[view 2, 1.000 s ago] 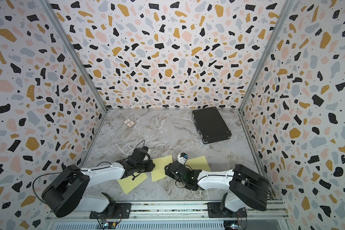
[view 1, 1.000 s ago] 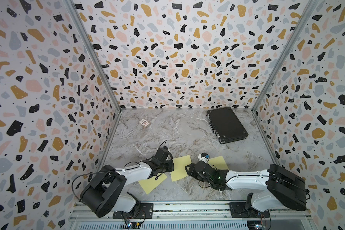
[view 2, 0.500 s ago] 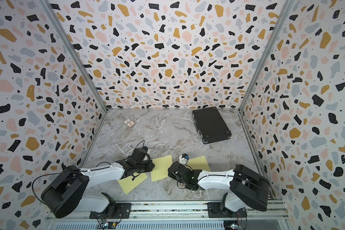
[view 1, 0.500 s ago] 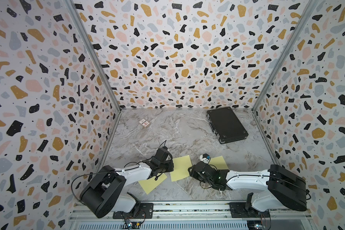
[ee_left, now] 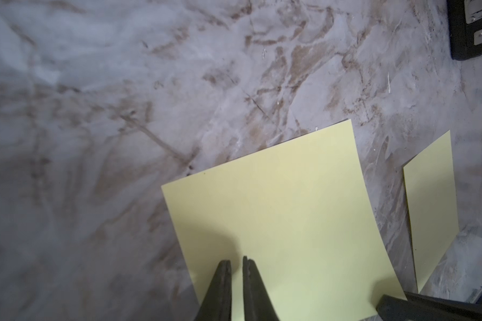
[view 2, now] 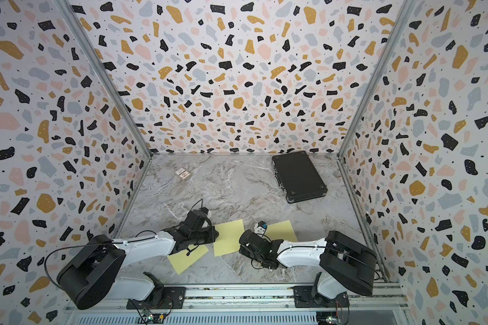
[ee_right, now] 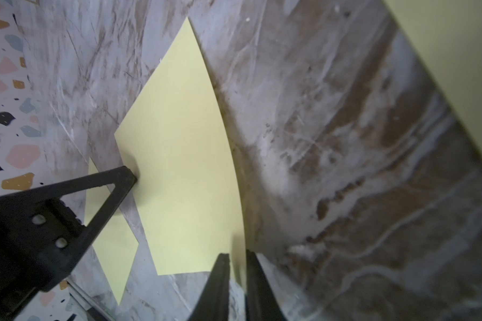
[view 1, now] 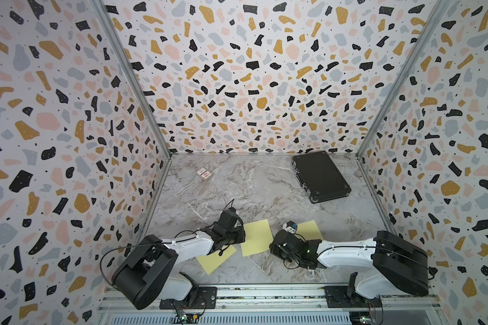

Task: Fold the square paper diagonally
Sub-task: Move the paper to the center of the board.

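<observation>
We locate the square paper [view 1: 255,237] lying on the marble table [view 1: 265,191] between a second sheet [view 1: 217,261] and a third sheet [view 1: 310,229]. The left gripper [ee_left: 236,262] has its fingers pressed nearly together, tips down on one edge of the paper. The right gripper [ee_right: 237,254] pinches the opposite edge, which curls upward.

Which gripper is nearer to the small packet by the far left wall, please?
Left. The left gripper presses the middle yellow paper's left edge, nearer the small packet; the right gripper pinches that paper's opposite edge, farther off.
</observation>
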Robot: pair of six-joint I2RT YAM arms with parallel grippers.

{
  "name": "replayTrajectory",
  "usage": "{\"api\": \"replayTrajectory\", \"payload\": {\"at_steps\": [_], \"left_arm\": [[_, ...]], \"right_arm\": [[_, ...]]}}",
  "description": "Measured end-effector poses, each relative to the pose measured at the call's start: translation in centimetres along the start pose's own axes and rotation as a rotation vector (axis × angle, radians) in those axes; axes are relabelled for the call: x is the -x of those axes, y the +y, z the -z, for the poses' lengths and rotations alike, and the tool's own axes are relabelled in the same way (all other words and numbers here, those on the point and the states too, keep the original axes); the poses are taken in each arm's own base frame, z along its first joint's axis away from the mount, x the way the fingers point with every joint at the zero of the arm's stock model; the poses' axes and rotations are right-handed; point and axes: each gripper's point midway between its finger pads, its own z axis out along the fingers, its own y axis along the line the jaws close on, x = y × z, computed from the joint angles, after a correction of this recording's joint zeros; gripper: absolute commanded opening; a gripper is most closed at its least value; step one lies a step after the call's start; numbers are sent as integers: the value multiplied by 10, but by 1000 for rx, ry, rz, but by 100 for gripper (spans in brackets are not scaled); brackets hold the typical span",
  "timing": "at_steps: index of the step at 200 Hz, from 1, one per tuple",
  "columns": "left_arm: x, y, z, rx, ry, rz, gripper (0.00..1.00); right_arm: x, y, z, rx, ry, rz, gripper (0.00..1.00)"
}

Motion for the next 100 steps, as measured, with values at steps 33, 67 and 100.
{"api": "replayTrajectory", "payload": {"at_steps": [33, 67, 100], "left_arm": [[-1, -1, 1, -12, -4, 9, 15], [-7, -5, 2, -42, 9, 13, 14], [-21, -7, 9, -67, 43, 22, 4]], "right_arm": [[4, -4, 8, -32, -12, 30, 5], [12, 9, 25, -25, -21, 90, 0], [19, 6, 29, -51, 21, 144, 0]]}}
